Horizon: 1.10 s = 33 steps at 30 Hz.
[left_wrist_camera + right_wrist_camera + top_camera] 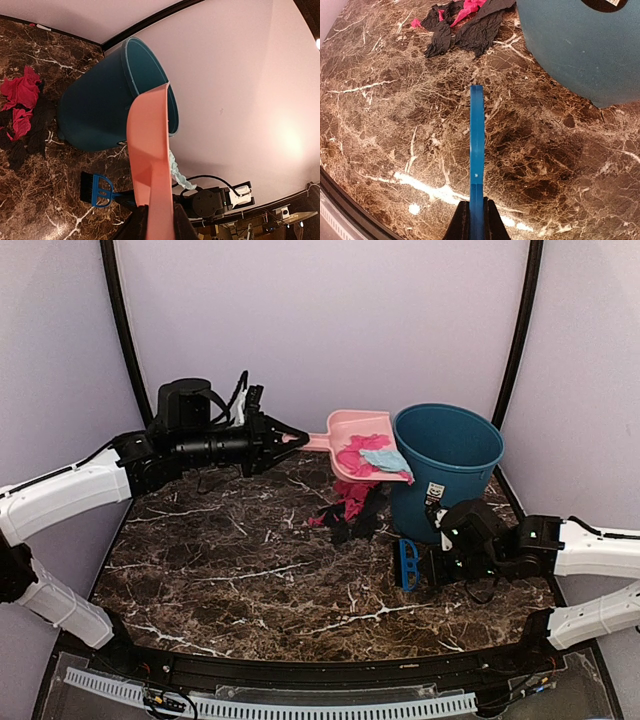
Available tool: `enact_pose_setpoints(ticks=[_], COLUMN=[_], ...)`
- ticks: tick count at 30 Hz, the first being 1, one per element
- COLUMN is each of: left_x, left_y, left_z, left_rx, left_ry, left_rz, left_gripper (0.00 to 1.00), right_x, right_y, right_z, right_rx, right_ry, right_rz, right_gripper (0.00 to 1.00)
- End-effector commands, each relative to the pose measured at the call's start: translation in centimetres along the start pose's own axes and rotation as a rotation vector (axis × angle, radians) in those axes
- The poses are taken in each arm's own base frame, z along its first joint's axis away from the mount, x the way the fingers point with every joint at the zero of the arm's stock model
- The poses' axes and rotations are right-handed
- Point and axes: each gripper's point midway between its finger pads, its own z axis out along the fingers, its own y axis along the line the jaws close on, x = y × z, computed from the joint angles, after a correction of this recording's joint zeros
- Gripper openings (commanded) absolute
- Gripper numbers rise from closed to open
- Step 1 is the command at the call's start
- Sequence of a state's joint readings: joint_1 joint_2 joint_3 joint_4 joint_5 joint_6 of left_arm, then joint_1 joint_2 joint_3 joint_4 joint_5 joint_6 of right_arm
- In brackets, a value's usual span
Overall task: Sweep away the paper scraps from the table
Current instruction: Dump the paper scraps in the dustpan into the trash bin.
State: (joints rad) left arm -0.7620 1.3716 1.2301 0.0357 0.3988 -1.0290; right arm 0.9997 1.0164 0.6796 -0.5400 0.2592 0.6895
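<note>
left fingers (281,439) clamped on pink dustpan (352,428) handle, raised beside teal bin (450,465), some paper scraps (352,458) in pan, rest on bench (220,560) by bin, right fingers (461,226) gripping blue brush (476,150)

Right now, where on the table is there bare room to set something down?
On the table the left half is bare, from the near rim back to the raised left arm, bordered on the right by the paper scraps. Crowded on the right: scraps, bin, brush, with the dustpan held above them.
</note>
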Motion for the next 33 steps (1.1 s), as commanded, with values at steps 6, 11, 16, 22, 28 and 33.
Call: enact_pose_setpoints(ticks=[6,11,16,22,28,33], left_x=[-2.6,-3.6,-4.7,-7.5,-9.1,-9.1], left_y=[-5.1,-6.1,-6.3,-7.7,-6.0,-3.7], left_z=[-0.6,-0.4,1.2,5.4,11.0,13.8], left_rx=[0.116,0.146,0.18,0.276,0.279,0.238], left_ry=[-0.046,-0.059,-0.062,-0.052,-0.028,-0.008], left_rz=[0.048,0.046,0.024,0.016,0.028,0.07], left_gripper=[0.0,0.0,0.0,0.0,0.0,0.0], right_x=[-0.7,-0.7,-0.6,-0.5,-0.7,-0.8], right_y=[-0.1,-0.1,-0.1,0.0,-0.3,-0.3], right_z=[-0.1,0.0,0.2,0.6,0.1,-0.2], right_rx=[-0.003,-0.002,-0.001,0.0,0.008,0.004], right_ry=[-0.039,-0.038,-0.035,-0.026,-0.038,-0.045], right_rz=[0.021,0.02,0.02,0.015,0.018,0.022], right_gripper=[0.0,0.0,0.0,0.0,0.0,0.0])
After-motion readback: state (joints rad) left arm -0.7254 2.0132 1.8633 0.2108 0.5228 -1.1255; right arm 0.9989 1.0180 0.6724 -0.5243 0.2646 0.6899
